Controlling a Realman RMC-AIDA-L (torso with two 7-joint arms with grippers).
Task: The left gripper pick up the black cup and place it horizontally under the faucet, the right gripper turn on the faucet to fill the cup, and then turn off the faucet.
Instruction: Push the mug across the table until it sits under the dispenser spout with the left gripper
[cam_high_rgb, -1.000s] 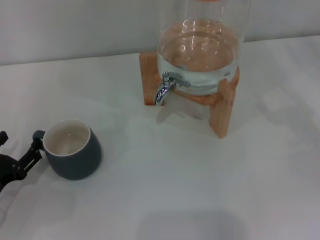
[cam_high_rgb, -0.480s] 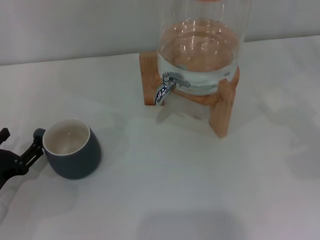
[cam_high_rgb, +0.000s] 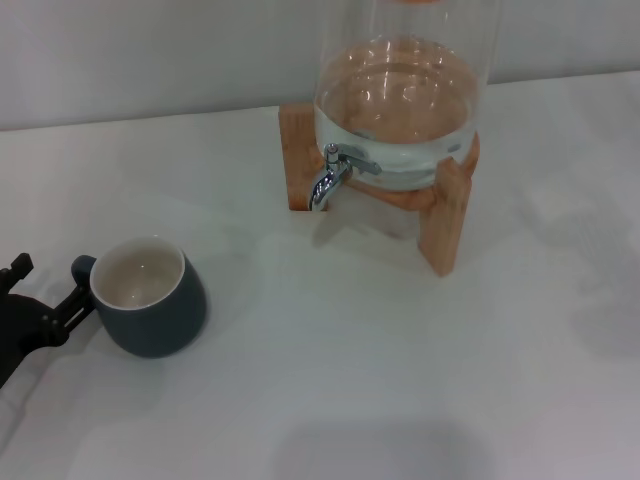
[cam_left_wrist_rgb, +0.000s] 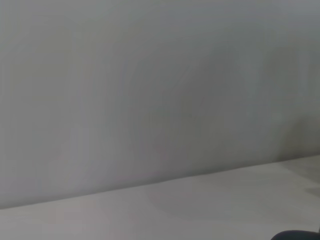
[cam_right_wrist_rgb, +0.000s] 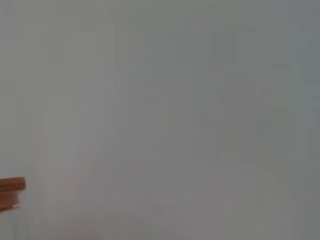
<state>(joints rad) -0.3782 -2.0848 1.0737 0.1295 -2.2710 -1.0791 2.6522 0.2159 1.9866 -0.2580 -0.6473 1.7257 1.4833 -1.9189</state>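
Upright black cup (cam_high_rgb: 148, 310), seemingly empty

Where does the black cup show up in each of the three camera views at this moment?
Head view: the black cup stands lower left on the white table, the left gripper at its handle.
Left wrist view: only a dark sliver at the bottom right corner, possibly the cup; cannot tell.
Right wrist view: not in it.
Shared landmark: the wooden stand, its edge also in the right wrist view.
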